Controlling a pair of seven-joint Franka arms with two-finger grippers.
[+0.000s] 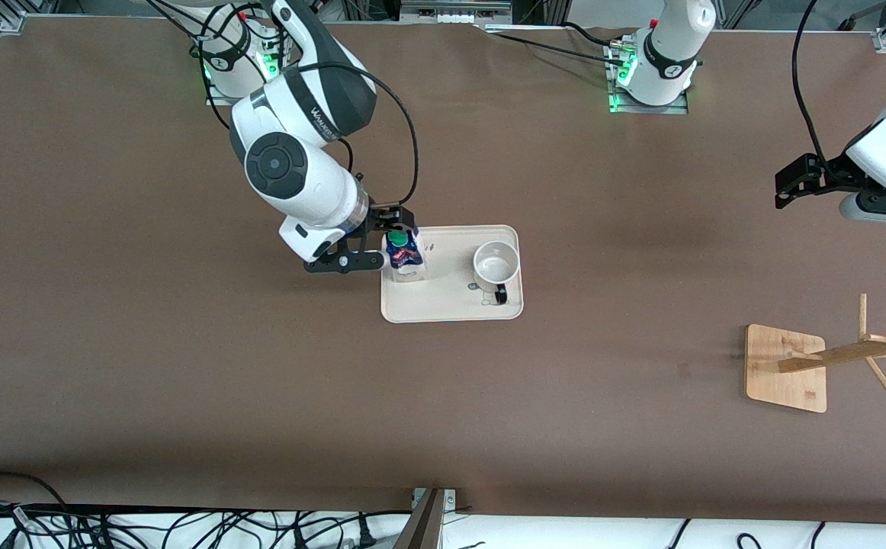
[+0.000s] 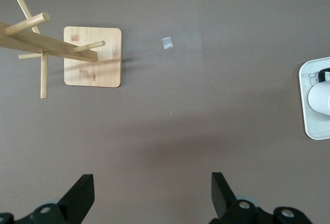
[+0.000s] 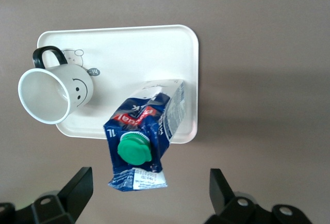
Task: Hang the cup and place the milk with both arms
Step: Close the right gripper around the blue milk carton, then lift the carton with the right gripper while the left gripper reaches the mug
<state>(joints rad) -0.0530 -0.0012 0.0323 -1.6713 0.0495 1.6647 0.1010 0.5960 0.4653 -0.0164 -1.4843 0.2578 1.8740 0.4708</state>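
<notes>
Ahead of right gripper [image 3: 147,185] wide-open jaws: milk [image 3: 144,131], ungripped, on tray [image 1: 451,309]; left gripper [image 2: 149,193] open, waiting.

Cup [image 2: 320,97] cut by left wrist view's edge, only rim part and handle showing; tray [image 2: 311,102] likewise cut. Rack [image 1: 855,354] top runs off front view's edge. Left tool [image 1: 794,185] fingertips too dark in front view. Carton [image 3: 144,133] print mostly unreadable.

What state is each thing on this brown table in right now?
White smiley mug: upright on the tray, untouched.
Green-topped milk carton: standing on the cream plastic tray, cap on.
Wooden mug rack: empty.
Right gripper: open, approaching the carton.
Left gripper: open, waiting.
</notes>
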